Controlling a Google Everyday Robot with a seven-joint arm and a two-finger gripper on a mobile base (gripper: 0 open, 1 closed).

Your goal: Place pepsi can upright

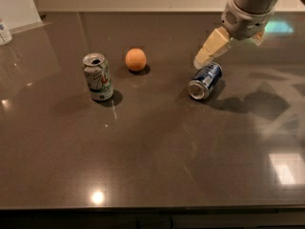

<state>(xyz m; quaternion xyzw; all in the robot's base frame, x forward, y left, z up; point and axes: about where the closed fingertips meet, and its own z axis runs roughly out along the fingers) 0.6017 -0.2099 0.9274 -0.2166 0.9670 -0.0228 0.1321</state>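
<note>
- now, in the camera view, the pepsi can (206, 80) is lying on its side on the dark, glossy tabletop (152, 166), right of centre. one silver end is facing the camera and a little left, and the blue body is running back toward the right.
- the claw (200, 62) is reaching down from the upper right on a grey arm (248, 8). its cream-coloured tip is hanging just beside the far upper edge of the pepsi can.
- whether the claw is touching the pepsi can, i cannot tell.
- the claw is spread wide open, and it is not gripping anything. the pepsi can is resting with its side on the tabletop.
- a silver-white can (98, 78) with green and red markings is standing upright to the left, well apart from the pepsi can, its opened top showing.
- an orange ball (136, 59) is sitting a little farther back, between the two cans and nearer the silver-white can, touching neither.
- a white object (4, 31) is standing at the far left edge, partly cut off by the frame.
- bright patches of light are reflecting off the tabletop near the front and the right side.
</note>
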